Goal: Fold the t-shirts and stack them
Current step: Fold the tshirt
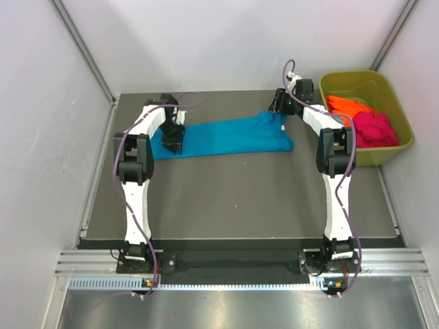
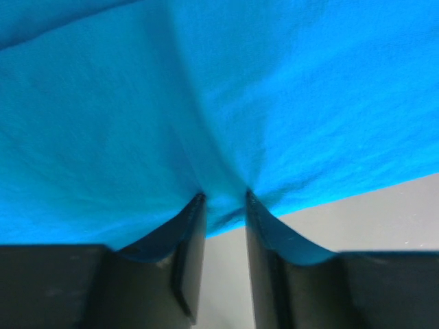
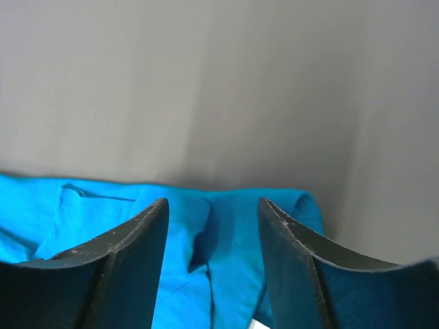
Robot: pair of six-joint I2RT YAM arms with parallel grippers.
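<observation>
Top external: the teal-blue t-shirt point(image 1: 226, 136) lies stretched across the far part of the table point(image 1: 240, 199), with the left gripper point(image 1: 173, 140) on its left end and the right gripper point(image 1: 278, 106) at its far right corner. An orange t-shirt point(image 1: 346, 106) and a magenta-pink t-shirt point(image 1: 374, 129) sit in the olive-green tub point(image 1: 405, 120).

Left wrist: the fingers point(image 2: 192, 233) are slightly apart over the teal cloth.

Right wrist: the fingers point(image 3: 130, 253) are spread apart over the shirt's edge.

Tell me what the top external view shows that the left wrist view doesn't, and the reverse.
Only top external: the left arm, the right arm, the whole teal t-shirt lying as a long strip, and the olive tub holding an orange t-shirt and a pink t-shirt. Only left wrist: close up, the left jaws slightly open at the cloth's edge. Both: teal cloth on the grey table.
</observation>
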